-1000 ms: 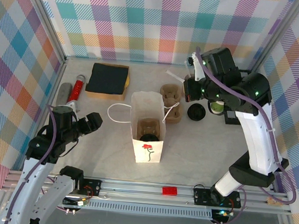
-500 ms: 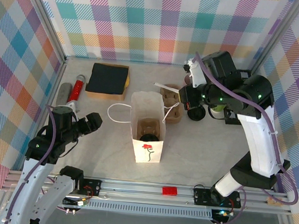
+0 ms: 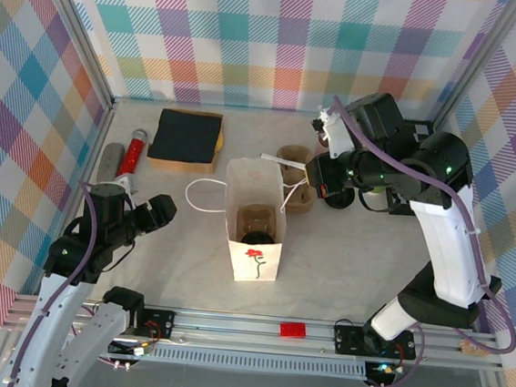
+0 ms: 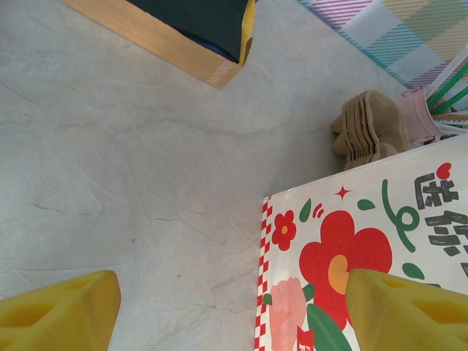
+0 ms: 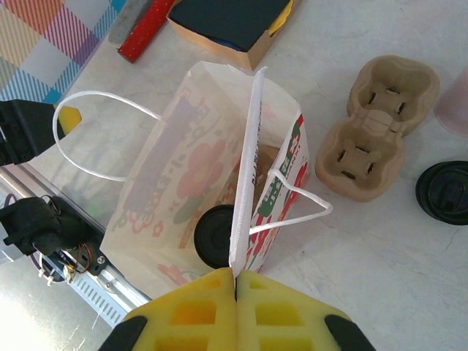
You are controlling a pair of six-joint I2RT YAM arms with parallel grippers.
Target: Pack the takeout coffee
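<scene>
At the far left, the left pincer (image 3: 152, 211) is pointing across the counter (image 3: 178, 268) toward the bag. Its yellow fingers (image 4: 58, 311) are standing wide apart and holding nothing. Behind it, a red tube (image 3: 134, 150) and a dark box (image 3: 186, 138) are lying near the back wall.

In the middle, the white paper bag (image 3: 250, 252) is standing upright with its mouth open and its handles hanging outward. The takeout coffee (image 5: 214, 245) is sitting inside the bag, at the bottom toward the near side, with its black lid facing up.

A white straw (image 5: 247, 161) is reaching out over the bag's mouth. Whether it is touching the bag's rim I cannot tell. Just right of the bag, a brown cup carrier (image 5: 376, 124) is resting on the counter.

The right pincer (image 5: 236, 276) is hanging beyond the carrier, its fingers pressed together on the straw's end. A loose black lid (image 5: 446, 191) is lying farther right.
</scene>
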